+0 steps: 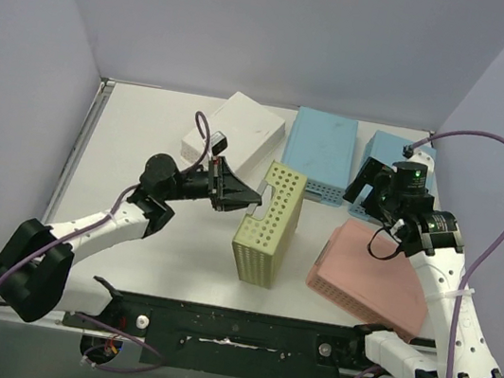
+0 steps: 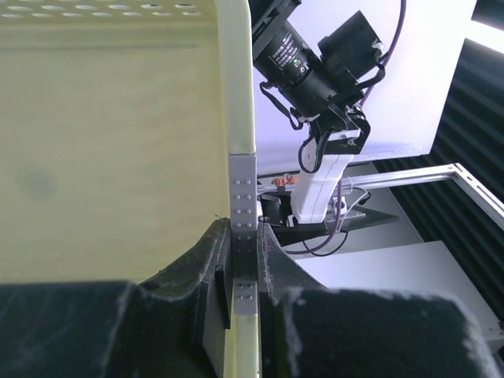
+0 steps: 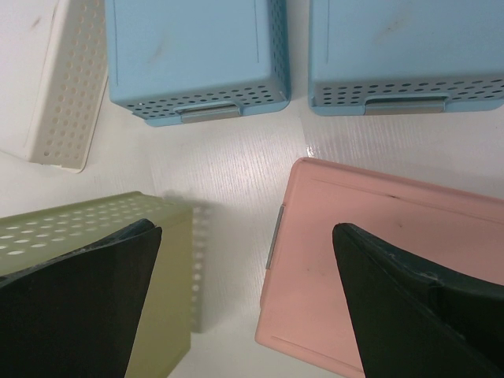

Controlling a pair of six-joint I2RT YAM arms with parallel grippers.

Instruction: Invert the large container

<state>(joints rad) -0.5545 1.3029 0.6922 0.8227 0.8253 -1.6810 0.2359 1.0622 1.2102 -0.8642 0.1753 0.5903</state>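
We find the green container [image 1: 269, 222] near the middle of the tabletop [image 1: 135, 142], tipped up on one side, with a perforated wall facing upward. The left hand [image 1: 249, 198] reaches in from 9 o'clock and is clenched on the container's upper edge. In the left wrist view its fingers [image 2: 197, 276] pinch the thin wall on both sides, right at a grey tab.

Other boxes crowd the green one.
- A white container [image 1: 237, 129] lies at 11 o'clock of it, just behind the left hand.
- A blue container [image 1: 320, 152] sits at 12 to 1 o'clock, close to the green one's far end.
- A second blue container [image 1: 385, 151] sits beyond it at 2 o'clock, partly hidden by the right arm.
- A pink container [image 1: 373, 275] lies bottom-up at 3 to 4 o'clock, with only a narrow strip of bare tabletop between it and the green one.

The right hand [image 1: 371, 194] hangs above the pink box's far corner. Its fingers [image 3: 79, 299] are spread wide and grasp nothing (through the gap we see tabletop, the pink edge and the green wall).
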